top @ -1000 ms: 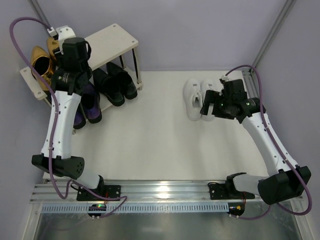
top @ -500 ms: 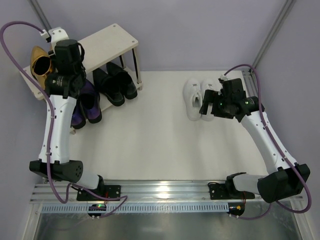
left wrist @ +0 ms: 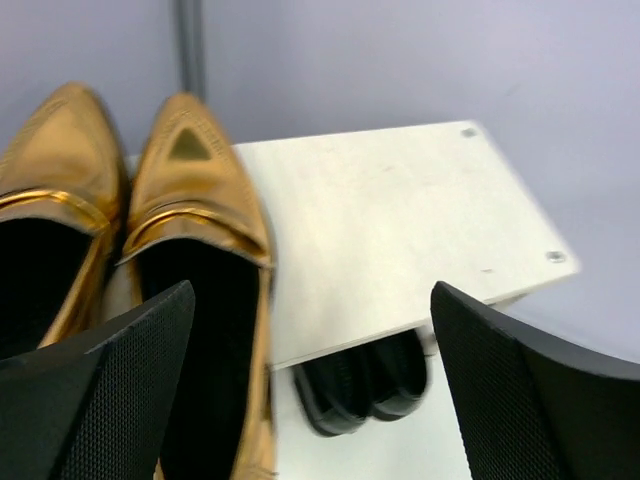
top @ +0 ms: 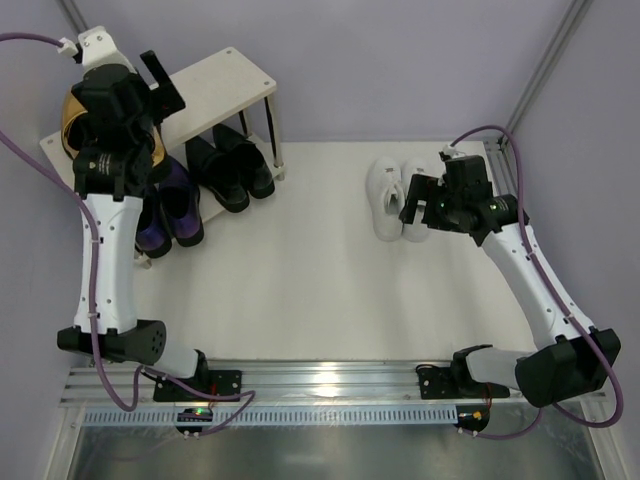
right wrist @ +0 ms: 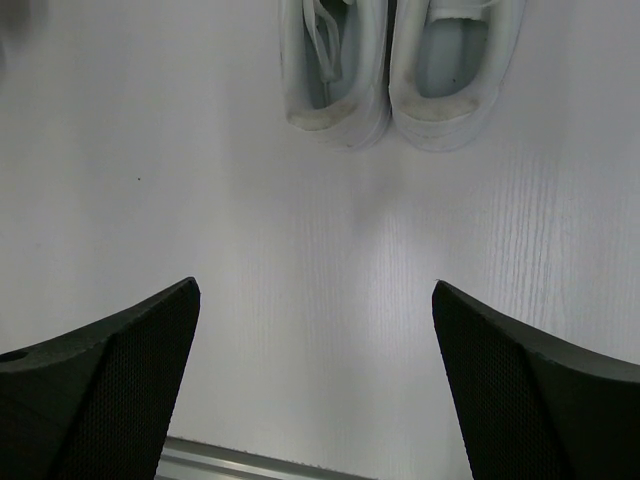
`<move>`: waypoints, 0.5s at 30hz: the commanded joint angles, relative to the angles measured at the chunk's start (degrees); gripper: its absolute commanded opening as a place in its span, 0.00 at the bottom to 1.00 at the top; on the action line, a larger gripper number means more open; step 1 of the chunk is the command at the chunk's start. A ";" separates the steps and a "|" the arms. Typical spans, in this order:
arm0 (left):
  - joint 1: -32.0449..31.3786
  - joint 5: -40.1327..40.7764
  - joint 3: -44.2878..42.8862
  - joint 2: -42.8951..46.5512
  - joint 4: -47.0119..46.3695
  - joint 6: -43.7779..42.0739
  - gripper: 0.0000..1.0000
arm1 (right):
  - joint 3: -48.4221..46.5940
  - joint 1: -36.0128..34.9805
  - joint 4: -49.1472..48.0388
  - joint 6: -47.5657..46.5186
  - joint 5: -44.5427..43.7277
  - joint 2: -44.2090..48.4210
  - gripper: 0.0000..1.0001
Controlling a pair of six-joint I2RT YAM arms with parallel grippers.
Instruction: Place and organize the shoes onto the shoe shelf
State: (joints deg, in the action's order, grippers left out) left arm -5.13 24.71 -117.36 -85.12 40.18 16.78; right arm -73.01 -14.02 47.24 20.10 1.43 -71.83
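Gold loafers [left wrist: 195, 190], two (on the shelf [left wrist: 400, 220]); white sneakers [right wrist: 335, 110], two

Bare along the right half of the shoe shelf's [left wrist: 400, 220] top board, open from above and from the front edge. On the left half, blocked by the gold loafers [left wrist: 190, 230], side by side and touching. Beneath that board, crowded by the purple dress shoes [top: 170, 210] at the left and the black dress shoes [top: 230, 170] at the right, heels jutting past the front edge. Above the purple pair, partly screened by the left arm [top: 105, 250]. Wide open across the middle of the table [top: 320, 290], from the shelf to the white sneakers [top: 397, 195]. Toward the right edge, obstructed by those sneakers, close together. Free again from their heels to the near edge.
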 commanded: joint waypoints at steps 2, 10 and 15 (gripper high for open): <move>-1.63 -15.46 -1.21 1.18 -5.99 4.23 0.99 | 3.83 1.01 -6.45 0.82 -3.28 1.61 0.97; -23.86 -19.97 15.01 6.54 -9.24 5.72 1.00 | 4.56 6.11 -10.68 -4.62 -0.13 -7.17 0.98; -33.53 -17.07 33.75 13.22 -17.41 12.21 1.00 | -2.81 6.02 -12.09 -6.56 3.75 -13.93 0.98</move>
State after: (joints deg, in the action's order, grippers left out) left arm -35.59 7.05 -90.83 -75.77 28.32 24.10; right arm -69.47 -7.81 39.79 16.27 2.15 -84.12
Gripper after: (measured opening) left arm 0.994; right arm 0.976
